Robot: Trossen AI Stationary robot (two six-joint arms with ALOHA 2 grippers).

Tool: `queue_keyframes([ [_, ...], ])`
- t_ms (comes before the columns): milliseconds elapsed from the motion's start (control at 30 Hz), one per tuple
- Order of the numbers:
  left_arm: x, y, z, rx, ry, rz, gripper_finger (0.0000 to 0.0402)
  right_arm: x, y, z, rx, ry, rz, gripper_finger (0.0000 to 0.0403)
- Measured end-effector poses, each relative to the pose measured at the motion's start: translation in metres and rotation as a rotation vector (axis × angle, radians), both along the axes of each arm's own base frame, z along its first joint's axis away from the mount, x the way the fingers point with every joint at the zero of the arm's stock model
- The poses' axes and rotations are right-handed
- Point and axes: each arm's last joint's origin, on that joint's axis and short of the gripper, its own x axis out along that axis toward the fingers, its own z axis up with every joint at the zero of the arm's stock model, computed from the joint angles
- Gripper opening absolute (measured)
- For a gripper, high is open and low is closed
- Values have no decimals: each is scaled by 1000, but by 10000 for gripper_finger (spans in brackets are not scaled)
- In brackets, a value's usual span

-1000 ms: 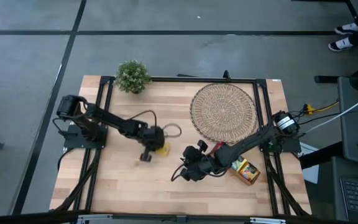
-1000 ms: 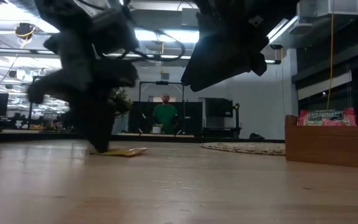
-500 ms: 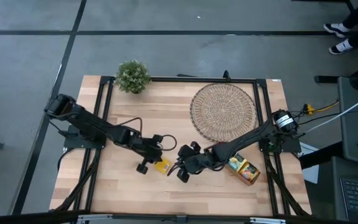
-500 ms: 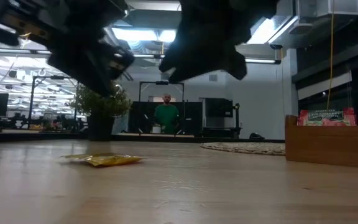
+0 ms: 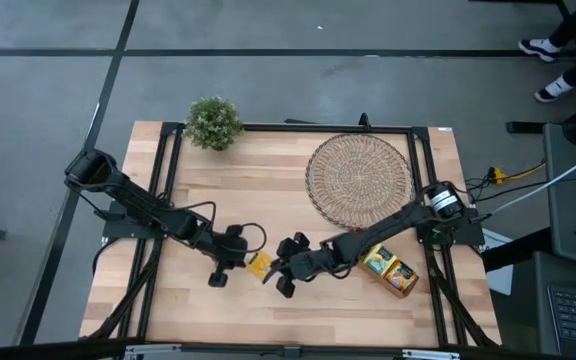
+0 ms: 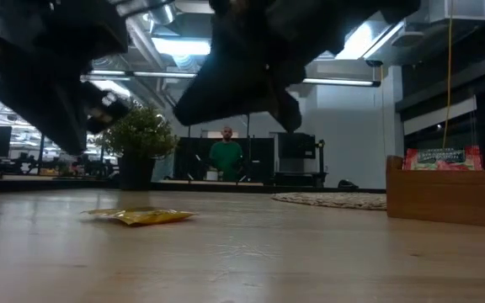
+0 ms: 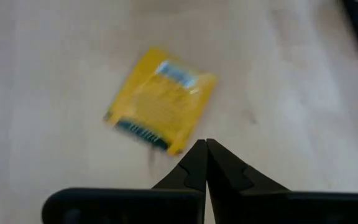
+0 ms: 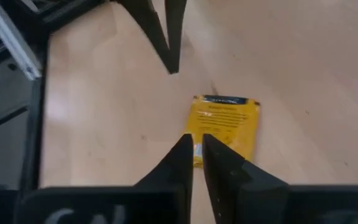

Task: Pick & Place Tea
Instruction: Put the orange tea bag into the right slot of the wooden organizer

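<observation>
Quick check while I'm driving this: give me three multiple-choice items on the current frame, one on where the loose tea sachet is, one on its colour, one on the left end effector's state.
1. Where does the loose tea sachet lie?
A. on the round woven mat
B. on the bare table between the two end effectors
C. in the wooden tray

2. What colour is its wrapper?
A. yellow
B. blue
C. white

3. How is the left end effector?
A. open wide
B. shut on the sachet
C. shut, holding nothing

Key: 1 B, the high view shows it on wood between the left end effector and the right end effector. 2 A, both wrist views show yellow. 3 C, its fingertips meet beside the sachet lying flat.
</observation>
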Motion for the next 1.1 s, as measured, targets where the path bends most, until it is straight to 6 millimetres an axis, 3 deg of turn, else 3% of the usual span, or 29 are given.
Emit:
queue_keyframes([
  [233,-6,4,-9,-48,57,149,7,8,-10,-17,24,38,18,6],
  [500,-5,4,-8,-71,51,205,5,20,-22,-61,142,135,88,5],
  [833,-5,6,-8,-238,114,442,19,18,-25,-68,141,198,62,4],
  [1100,0,8,-13,-385,192,567,62,18,-25,-68,118,187,82,7],
])
